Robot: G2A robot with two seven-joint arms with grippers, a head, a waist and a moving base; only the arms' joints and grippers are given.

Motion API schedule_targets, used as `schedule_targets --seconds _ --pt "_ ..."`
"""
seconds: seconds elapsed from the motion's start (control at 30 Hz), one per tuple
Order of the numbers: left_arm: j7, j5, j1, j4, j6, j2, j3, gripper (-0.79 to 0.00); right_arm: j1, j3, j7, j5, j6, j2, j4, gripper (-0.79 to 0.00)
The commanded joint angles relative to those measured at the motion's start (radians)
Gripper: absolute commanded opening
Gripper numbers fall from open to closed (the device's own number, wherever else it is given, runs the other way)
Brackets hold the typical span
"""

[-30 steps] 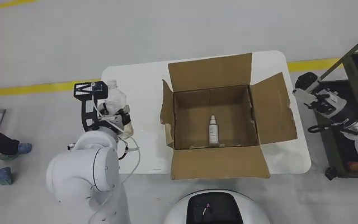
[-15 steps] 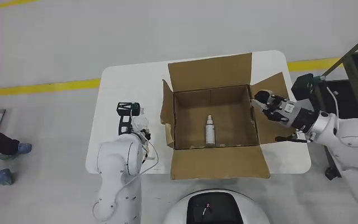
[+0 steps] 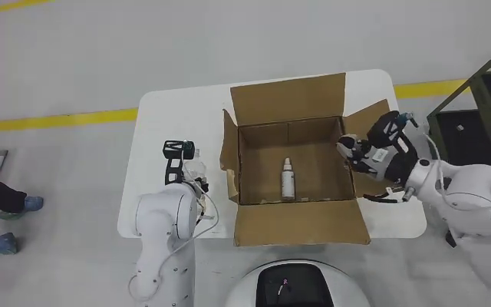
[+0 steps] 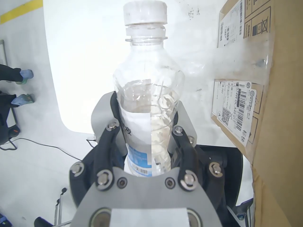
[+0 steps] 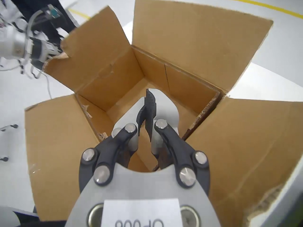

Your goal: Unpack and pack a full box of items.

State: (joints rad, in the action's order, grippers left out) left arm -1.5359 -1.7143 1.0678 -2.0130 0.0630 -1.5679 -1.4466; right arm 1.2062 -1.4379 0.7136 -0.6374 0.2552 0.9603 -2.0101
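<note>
White table bears an open cardboard box.

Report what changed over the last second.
The left pincer, shut on the water bottle, lowered it beside the box. The right pincer came in from the right to the box's right rim. The box stayed put; the bottle stayed gripped.

An industrial hall: bare grey floor with yellow marking lines around a white table.
</note>
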Motion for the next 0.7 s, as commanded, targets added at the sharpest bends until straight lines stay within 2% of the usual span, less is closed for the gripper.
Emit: schedule_targets --seconds 0.0,0.17,0.43,0.5,0.67 --pt "0.0 0.0 0.0 0.0 0.0 0.0 0.0 -0.785 -0.056 0.083 0.048 -0.043 -0.135 0.009 0.0 -0.785" --pt "0.0 0.0 0.0 0.0 0.0 0.0 0.0 -0.785 -0.199 0.309 0.117 -0.198 -0.351 0.045 0.069 -0.785" --pt "0.0 0.0 0.0 0.0 0.0 0.0 0.0 -0.785 -0.207 0.321 0.117 -0.205 -0.361 0.048 0.076 -0.785" --pt "0.041 -0.001 0.026 0.015 -0.002 0.002 -0.001 -0.785 -0.207 0.321 0.117 -0.205 -0.361 0.048 0.076 -0.785" --pt "0.067 -0.031 0.06 0.046 0.017 0.007 -0.006 -0.785 -0.183 0.297 0.133 -0.275 -0.359 0.041 0.047 -0.785"
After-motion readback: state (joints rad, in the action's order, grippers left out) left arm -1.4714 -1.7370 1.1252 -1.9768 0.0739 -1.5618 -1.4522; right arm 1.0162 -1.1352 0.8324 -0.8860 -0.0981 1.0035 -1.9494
